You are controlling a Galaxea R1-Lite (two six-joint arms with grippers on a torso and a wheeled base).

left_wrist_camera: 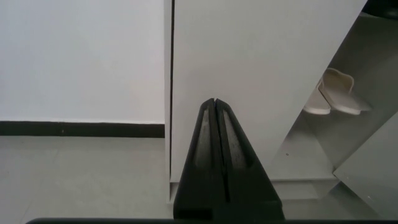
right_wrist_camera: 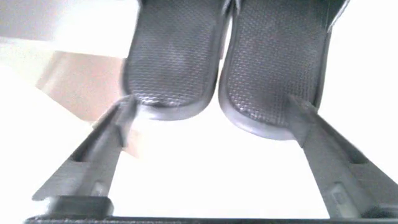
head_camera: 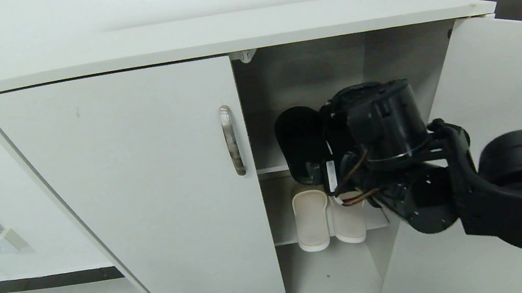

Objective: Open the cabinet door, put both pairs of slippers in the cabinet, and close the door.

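The black slippers [head_camera: 298, 141] look light, soft and bendy, best squeezed together from both sides, and the right gripper [right_wrist_camera: 209, 106] has its fingers wide and drawing away from the pair at the front of the cabinet's [head_camera: 226, 32] upper shelf [head_camera: 271, 169], while the left gripper [left_wrist_camera: 214, 101] is closed on nothing.

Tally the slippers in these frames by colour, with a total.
white slippers: 2
black slippers: 2
Total: 4
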